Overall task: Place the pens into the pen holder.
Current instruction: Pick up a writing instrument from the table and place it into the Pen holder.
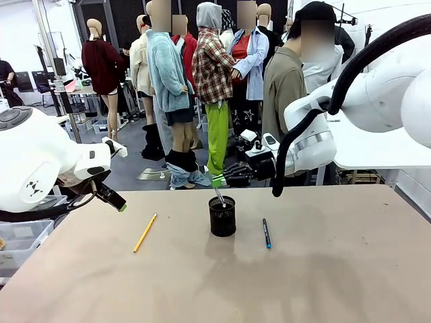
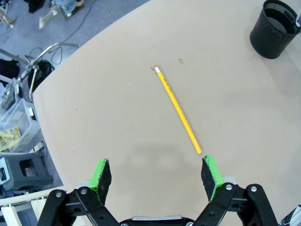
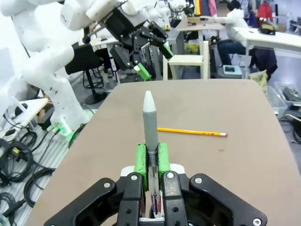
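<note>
Pen (image 3: 150,117) clamped in right gripper (image 1: 217,180) above holder (image 1: 222,222)

table (image 1: 323,282): matt, smooth | pen holder (image 1: 222,219): black metal mesh | pencil (image 1: 145,233): glossy paint | grey pen (image 3: 150,122): matt plastic

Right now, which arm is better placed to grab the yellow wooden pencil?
Left. The left gripper hangs open by the yellow pencil; the right gripper is shut on a whitish-grey pen above the black mesh cup.

Open left claw (image 2: 157,176), yellow pencil (image 2: 178,112), black mesh cup (image 2: 275,29)
</note>
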`<state>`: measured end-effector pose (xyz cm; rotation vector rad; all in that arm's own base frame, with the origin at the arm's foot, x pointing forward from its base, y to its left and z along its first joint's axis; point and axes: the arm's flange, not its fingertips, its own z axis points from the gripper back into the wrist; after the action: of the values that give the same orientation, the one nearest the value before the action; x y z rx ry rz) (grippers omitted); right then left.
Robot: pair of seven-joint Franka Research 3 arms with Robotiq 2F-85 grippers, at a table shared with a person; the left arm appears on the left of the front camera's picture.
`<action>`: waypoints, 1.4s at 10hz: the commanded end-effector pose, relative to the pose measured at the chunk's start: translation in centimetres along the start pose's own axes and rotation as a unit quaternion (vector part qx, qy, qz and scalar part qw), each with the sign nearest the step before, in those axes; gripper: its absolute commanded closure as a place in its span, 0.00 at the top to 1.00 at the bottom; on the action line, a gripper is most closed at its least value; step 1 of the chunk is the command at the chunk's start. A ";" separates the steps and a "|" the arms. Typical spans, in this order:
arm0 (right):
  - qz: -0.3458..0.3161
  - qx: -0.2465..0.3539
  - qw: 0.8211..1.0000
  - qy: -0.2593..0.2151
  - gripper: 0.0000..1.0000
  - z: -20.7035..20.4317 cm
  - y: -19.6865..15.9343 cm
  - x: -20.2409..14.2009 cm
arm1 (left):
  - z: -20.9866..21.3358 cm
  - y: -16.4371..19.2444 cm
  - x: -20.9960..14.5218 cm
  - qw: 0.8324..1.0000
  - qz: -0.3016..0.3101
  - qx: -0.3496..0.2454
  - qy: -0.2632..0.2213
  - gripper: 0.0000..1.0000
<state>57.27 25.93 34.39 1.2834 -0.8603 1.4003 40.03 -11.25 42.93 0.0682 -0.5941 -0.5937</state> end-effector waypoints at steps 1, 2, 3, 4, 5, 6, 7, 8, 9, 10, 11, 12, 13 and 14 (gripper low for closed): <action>0.011 0.019 1.000 -0.004 0.00 0.1 -1.8 -0.7 | -0.2 0.0 0.0 1.000 0.000 0.003 -0.005 1.00; 0.007 0.023 1.000 -0.001 0.00 0.1 -2.4 -1.0 | -0.2 0.0 0.0 1.000 0.000 0.003 -0.005 1.00; -0.001 0.022 1.000 0.000 0.00 0.1 -2.7 -1.4 | -0.2 0.0 0.0 1.000 0.000 0.003 -0.005 1.00; -0.005 0.020 1.000 0.003 0.00 0.2 -3.0 -1.6 | -0.2 0.0 0.0 1.000 0.000 0.003 -0.005 1.00; -0.010 0.022 1.000 0.004 0.17 0.3 -2.9 -1.7 | -0.2 0.0 0.0 1.000 0.000 0.003 -0.005 1.00; -0.010 0.021 1.000 0.005 0.37 0.3 -2.8 -1.7 | -0.2 0.0 0.0 1.000 0.000 0.003 -0.005 1.00; -0.009 0.022 1.000 0.005 0.56 0.3 -2.6 -1.6 | -0.2 0.0 0.0 1.000 0.000 0.003 -0.005 1.00; -0.004 0.024 1.000 0.007 0.76 0.5 -2.2 -1.4 | -0.2 0.0 0.0 1.000 0.000 0.003 -0.005 1.00; -0.003 0.024 1.000 0.008 0.91 0.6 -1.9 -1.1 | -0.2 0.0 0.0 1.000 0.000 0.003 -0.005 1.00; -0.005 0.017 1.000 0.013 0.91 0.9 -1.3 -0.8 | -0.2 0.0 0.0 1.000 0.000 0.003 -0.005 1.00; -0.002 0.014 1.000 0.015 0.91 1.3 -0.8 -0.3 | -0.2 0.0 0.0 1.000 0.000 0.003 -0.005 1.00; 0.003 0.006 1.000 0.017 0.91 2.0 0.0 0.2 | -0.2 0.0 0.0 1.000 0.000 0.003 -0.005 1.00; 0.010 -0.014 1.000 0.023 0.91 2.9 1.0 0.9 | -0.2 0.0 0.0 1.000 0.000 0.003 -0.005 1.00; 0.012 -0.032 0.999 0.031 0.91 4.1 2.3 1.5 | -0.2 0.0 0.0 1.000 0.000 0.003 -0.005 1.00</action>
<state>58.09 23.18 36.25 1.2407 -0.8835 1.4100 40.04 -11.24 42.93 0.0682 -0.5941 -0.5934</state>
